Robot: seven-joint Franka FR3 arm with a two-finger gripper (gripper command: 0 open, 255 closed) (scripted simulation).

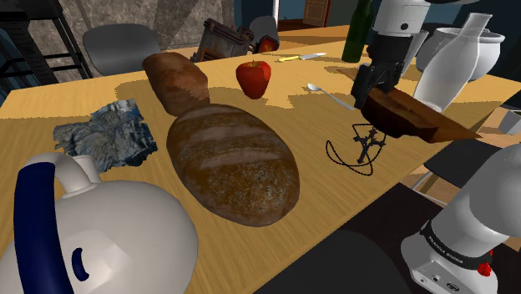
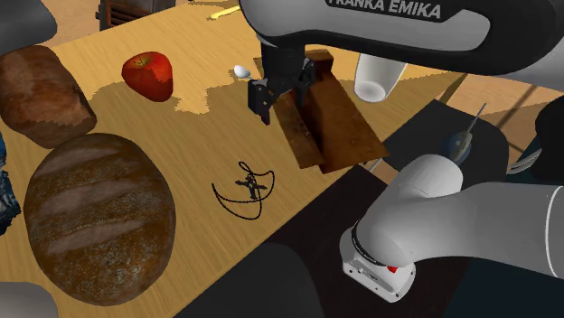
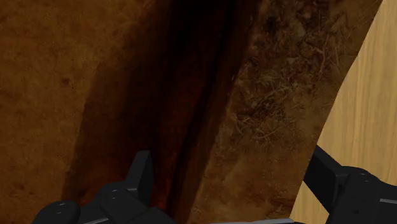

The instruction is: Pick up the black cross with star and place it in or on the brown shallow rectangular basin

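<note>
Arm (image 2: 389, 18) reads FRANKA EMIKA; gripper (image 2: 285, 90) holding basin (image 2: 348, 126), fingers (image 3: 141, 175) clamped on its wall.

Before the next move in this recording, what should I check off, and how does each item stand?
1. Fingers open: not ok, the gripper has them clamped on the basin's wall.
2. Nothing held: not ok, the brown basin's wall sits between them.
3. Gripper above the black cross: not ok, it is holding the brown basin.
4. Cross in basin: not ok, it lies on the table beside the basin.
5. Room around the cross: ok, the loaf and the apple lie apart from it.
</note>
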